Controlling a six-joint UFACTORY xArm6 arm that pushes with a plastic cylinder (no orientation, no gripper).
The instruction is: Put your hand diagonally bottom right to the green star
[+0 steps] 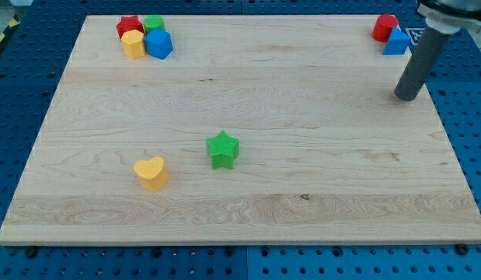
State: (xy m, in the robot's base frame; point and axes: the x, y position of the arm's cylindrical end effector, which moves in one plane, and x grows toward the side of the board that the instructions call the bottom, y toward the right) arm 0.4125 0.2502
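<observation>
The green star (223, 149) lies on the wooden board (302, 210), a little left of the board's middle and toward the view's bottom. My tip (406, 97) touches the board near its right edge, far to the right of the star and above it in the view. No block touches the tip.
A yellow heart (151, 173) lies left of the star. At the top left a red block (129, 26), a green block (154, 23), a yellow block (134, 44) and a blue block (158, 44) cluster together. At the top right sit a red block (385, 27) and a blue block (396, 41).
</observation>
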